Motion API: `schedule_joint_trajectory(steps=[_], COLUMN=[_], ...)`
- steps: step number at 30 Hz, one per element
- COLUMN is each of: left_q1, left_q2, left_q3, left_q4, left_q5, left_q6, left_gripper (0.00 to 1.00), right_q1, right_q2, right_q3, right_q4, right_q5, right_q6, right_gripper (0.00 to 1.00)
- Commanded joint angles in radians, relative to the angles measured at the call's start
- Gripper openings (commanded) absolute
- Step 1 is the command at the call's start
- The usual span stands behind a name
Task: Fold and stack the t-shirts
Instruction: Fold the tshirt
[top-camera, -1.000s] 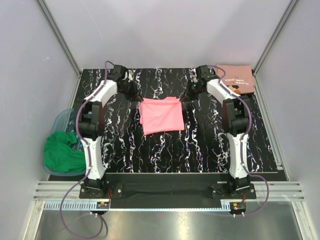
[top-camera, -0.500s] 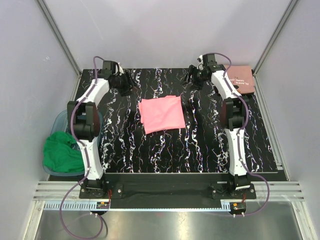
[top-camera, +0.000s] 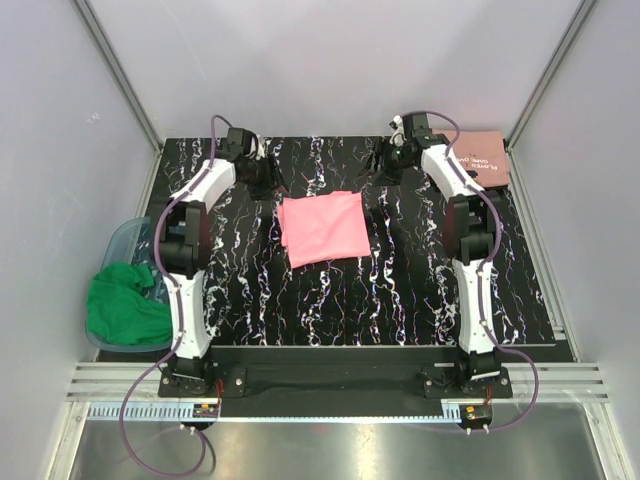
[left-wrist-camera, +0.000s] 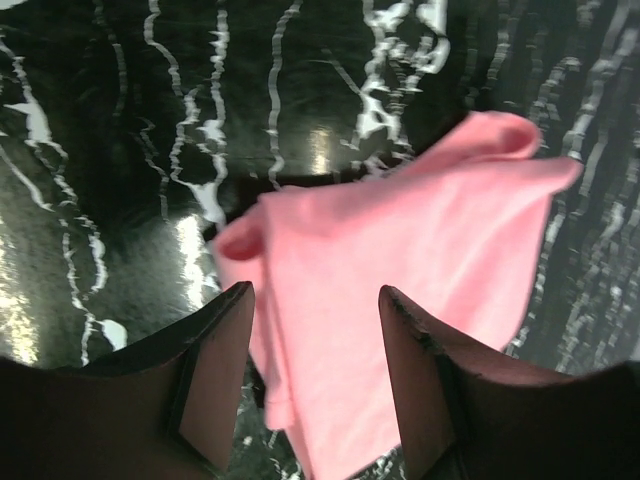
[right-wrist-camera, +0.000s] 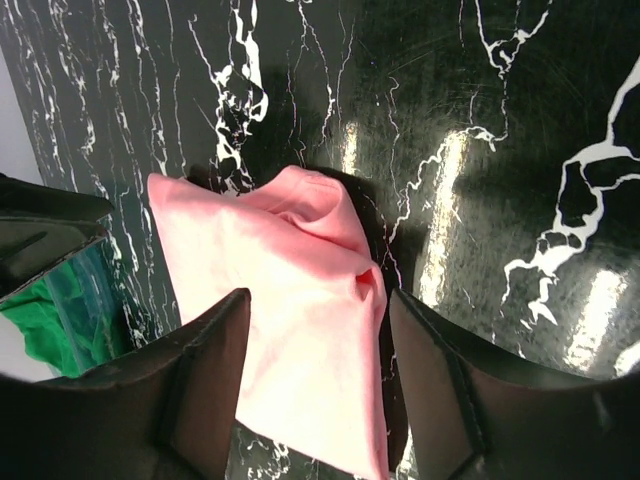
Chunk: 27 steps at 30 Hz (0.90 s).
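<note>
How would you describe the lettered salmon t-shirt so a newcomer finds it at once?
Start with the black white-veined table and go to its far right corner. A folded, dull salmon cloth t-shirt lies flat there. Unlike the plain bright pink cloth t-shirt folded at the table's middle, it is duller and carries white lettering.

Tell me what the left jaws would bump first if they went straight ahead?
Most likely the pink t-shirt: it lies on the table right ahead of the open jaws, though how far is unclear.
</note>
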<state>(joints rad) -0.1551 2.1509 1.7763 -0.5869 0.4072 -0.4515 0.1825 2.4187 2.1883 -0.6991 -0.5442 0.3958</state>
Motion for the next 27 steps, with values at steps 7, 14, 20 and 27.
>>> schedule_joint_trajectory(steps=[7,14,20,27], left_q1=[-0.017,-0.020,-0.021,-0.021], left_q2=[0.078,0.145,0.188,0.187], left_q3=[0.091,0.124,0.147,0.152], left_q4=[0.008,0.077,0.137,0.159], left_q5=[-0.094,-0.073,-0.024,-0.002], left_q6=[0.033,0.025,-0.013,-0.026], left_gripper=[0.53,0.46,0.41,0.24], right_q1=[0.041,0.043,0.041,0.041], right_q2=[0.030,0.043,0.062,0.088], right_q3=[-0.010,-0.019,-0.005,0.019], right_q4=[0.056,0.065,0.059,0.052], right_q5=[0.029,0.032,0.030,0.020], right_q6=[-0.003,-0.014,-0.020,-0.018], right_gripper=[0.55,0.48,0.48,0.47])
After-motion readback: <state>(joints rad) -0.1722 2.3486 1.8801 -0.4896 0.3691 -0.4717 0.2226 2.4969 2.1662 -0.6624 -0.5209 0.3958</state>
